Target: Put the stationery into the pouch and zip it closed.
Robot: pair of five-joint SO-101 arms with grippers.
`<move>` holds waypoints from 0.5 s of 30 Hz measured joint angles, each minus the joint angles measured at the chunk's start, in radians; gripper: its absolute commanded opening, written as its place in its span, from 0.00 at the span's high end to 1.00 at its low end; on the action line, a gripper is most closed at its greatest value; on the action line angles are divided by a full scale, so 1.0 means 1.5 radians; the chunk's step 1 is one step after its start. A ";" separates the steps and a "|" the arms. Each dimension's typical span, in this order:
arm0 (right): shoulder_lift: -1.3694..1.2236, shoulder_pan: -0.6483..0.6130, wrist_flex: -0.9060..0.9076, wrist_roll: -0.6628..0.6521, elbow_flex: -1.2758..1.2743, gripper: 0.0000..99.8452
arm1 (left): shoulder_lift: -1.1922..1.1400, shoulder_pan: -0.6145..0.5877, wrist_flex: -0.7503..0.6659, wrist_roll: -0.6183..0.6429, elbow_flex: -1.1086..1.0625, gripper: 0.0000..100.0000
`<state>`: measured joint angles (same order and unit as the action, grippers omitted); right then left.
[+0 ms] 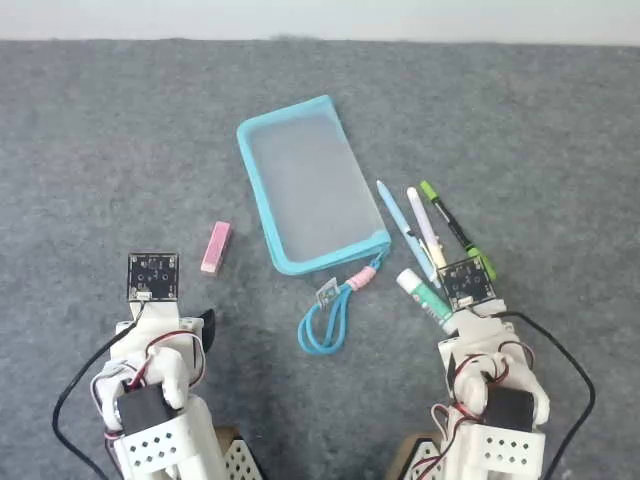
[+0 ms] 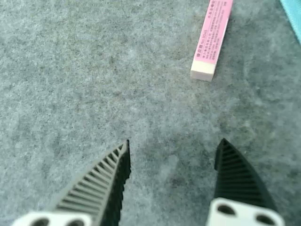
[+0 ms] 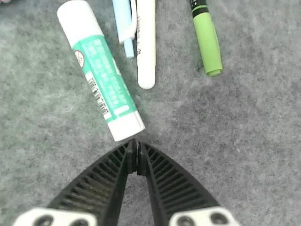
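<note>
A translucent pouch (image 1: 313, 188) with a teal border lies at the table's centre, its blue cord loop (image 1: 325, 325) trailing toward the arms. A pink eraser (image 1: 216, 247) (image 2: 212, 37) lies left of the pouch, ahead of my left gripper (image 2: 173, 162), which is open over bare carpet. To the pouch's right lie a blue pen (image 1: 402, 226) (image 3: 123, 23), a white pen (image 1: 424, 222) (image 3: 146, 42), a green marker (image 1: 455, 228) (image 3: 207, 40) and a green-and-white glue stick (image 1: 424, 295) (image 3: 102, 73). My right gripper (image 3: 137, 154) is shut, empty, its tips just short of the glue stick's end.
Grey carpet covers the whole table (image 1: 540, 130). A pale wall strip runs along the far edge. Both arm bases stand at the near edge, left (image 1: 150, 400) and right (image 1: 490, 400).
</note>
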<state>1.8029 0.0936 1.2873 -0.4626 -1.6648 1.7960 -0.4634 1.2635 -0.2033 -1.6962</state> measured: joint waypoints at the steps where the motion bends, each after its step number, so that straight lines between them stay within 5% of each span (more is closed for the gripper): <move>1: 0.000 0.000 0.000 0.000 0.000 0.98 | 0.000 0.000 0.000 0.000 0.000 0.72; 15: 0.000 0.000 -0.017 0.000 0.000 0.98 | 0.000 0.000 0.000 0.000 0.000 0.72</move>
<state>1.8029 0.0936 1.2612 -0.4626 -1.6648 1.7960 -0.4634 1.2635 -0.2033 -1.6962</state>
